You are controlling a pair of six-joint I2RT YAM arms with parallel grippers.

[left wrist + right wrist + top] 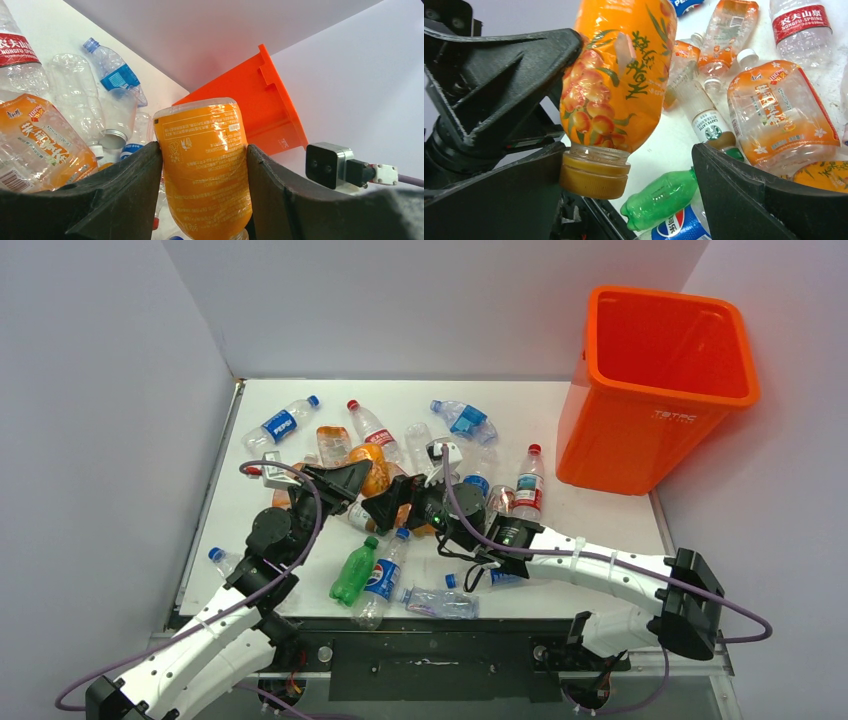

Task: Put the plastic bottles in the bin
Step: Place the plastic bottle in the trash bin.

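The left gripper is clamped partway closed on an orange bottle, which hangs cap-down, well left of the bin in the overhead view. The right gripper stands wide open and grips nothing, with one finger on each side of that bottle's cap end. The other bottles lie scattered on the white table, all left of the bin. A red-capped bottle lies on its side near the bin, and a green bottle lies far from it.

A blue-labelled bottle reads "PEPSI". A red-labelled bottle reads "NONGFU SPRING" under Chinese characters. A small bottle says "CAFFE LATTE" by a round dark logo. The bin's white lettering is too small to read.
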